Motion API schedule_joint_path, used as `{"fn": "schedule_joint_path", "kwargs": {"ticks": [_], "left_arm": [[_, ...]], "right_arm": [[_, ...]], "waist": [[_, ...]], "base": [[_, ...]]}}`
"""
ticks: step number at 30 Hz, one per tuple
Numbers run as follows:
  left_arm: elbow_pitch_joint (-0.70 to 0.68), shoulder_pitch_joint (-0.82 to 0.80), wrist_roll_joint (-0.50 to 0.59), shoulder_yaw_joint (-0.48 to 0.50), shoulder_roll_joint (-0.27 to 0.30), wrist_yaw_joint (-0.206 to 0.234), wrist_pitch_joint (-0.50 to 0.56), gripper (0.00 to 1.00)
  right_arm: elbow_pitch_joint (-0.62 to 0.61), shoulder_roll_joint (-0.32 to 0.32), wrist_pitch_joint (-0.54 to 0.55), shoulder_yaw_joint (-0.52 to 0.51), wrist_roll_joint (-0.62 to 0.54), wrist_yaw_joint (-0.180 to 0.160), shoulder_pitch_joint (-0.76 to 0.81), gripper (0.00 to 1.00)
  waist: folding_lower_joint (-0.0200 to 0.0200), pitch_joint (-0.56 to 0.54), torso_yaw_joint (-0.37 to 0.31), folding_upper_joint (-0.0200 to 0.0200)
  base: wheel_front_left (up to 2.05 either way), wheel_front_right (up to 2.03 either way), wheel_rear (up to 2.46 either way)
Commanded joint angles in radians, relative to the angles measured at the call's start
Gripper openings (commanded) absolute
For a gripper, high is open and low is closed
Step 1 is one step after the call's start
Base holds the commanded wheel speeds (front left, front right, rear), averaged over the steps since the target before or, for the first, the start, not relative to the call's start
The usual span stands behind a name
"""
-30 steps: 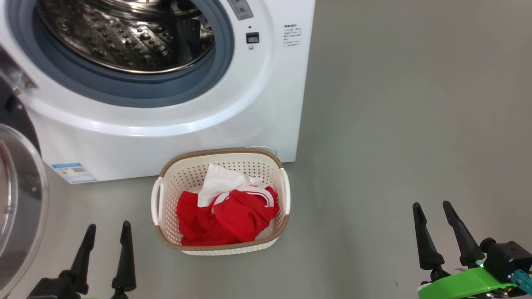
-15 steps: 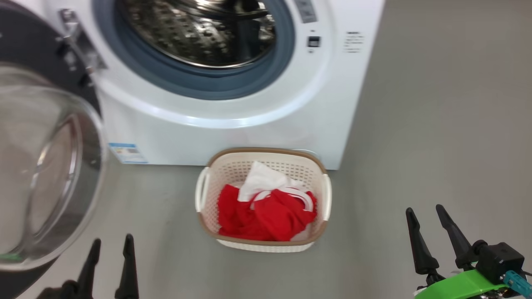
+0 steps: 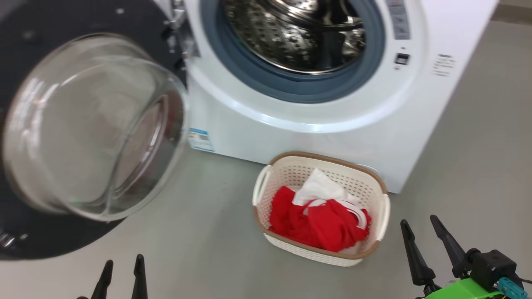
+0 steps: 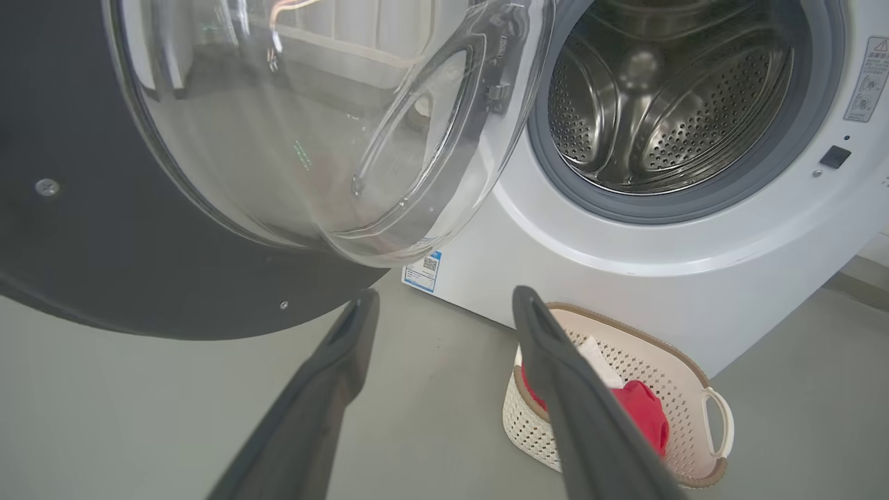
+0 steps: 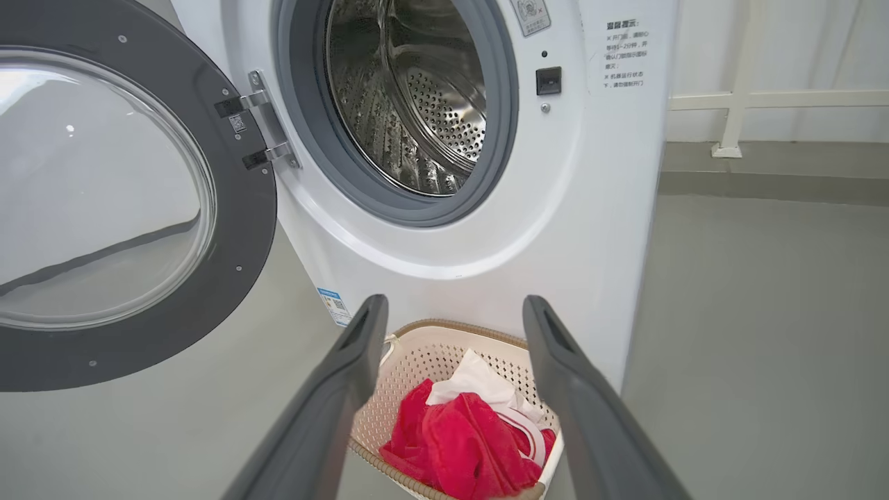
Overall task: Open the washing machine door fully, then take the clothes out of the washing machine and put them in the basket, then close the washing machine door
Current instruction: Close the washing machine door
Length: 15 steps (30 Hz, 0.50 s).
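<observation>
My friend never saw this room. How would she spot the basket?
Find the big white washing machine with its round door swung open. On the grey floor right in front of it sits the basket. Nothing else there is small, cream, full of holes, brown-rimmed and holding red clothes.

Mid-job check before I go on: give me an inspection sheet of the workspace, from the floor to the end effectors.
Surface: smooth grey floor.
Job's things: washing machine door open wide to the left; washing machine drum looks empty; clothes lie in the basket, which stands on the floor before the machine.
Clutter: nothing seen.
End effectors: left end effector open, holding nothing; right end effector open, holding nothing.
Cables: teal connector by the right wrist's green mount; nothing trailing seen.
Surroundings: white railing and wall beyond the machine.
</observation>
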Motion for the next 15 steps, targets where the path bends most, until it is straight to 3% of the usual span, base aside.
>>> {"fn": "schedule_joint_path", "kwargs": {"ticks": [1, 5, 15], "left_arm": [[-0.022, -0.003, -0.011, 0.027, 0.01, 0.014, -0.005, 1.0], [-0.031, 0.008, -0.022, 0.021, 0.01, 0.031, -0.005, 1.0], [-0.074, 0.035, -0.072, 0.039, 0.01, 0.072, -0.005, 1.0]], "right_arm": [[-0.017, -0.014, -0.006, 0.031, -0.003, 0.007, 0.004, 1.0], [-0.013, -0.016, -0.006, 0.043, 0.0, 0.007, 0.009, 1.0], [0.013, -0.032, -0.006, 0.104, 0.009, 0.007, -0.037, 1.0]], "waist": [[0.0, -0.027, 0.08, 0.0], [0.0, -0.035, 0.12, 0.0], [0.0, -0.015, 0.139, 0.0]], "base": [[0.0, 0.0, 0.0], [0.0, 0.0, 0.0], [0.0, 0.0, 0.0]]}}
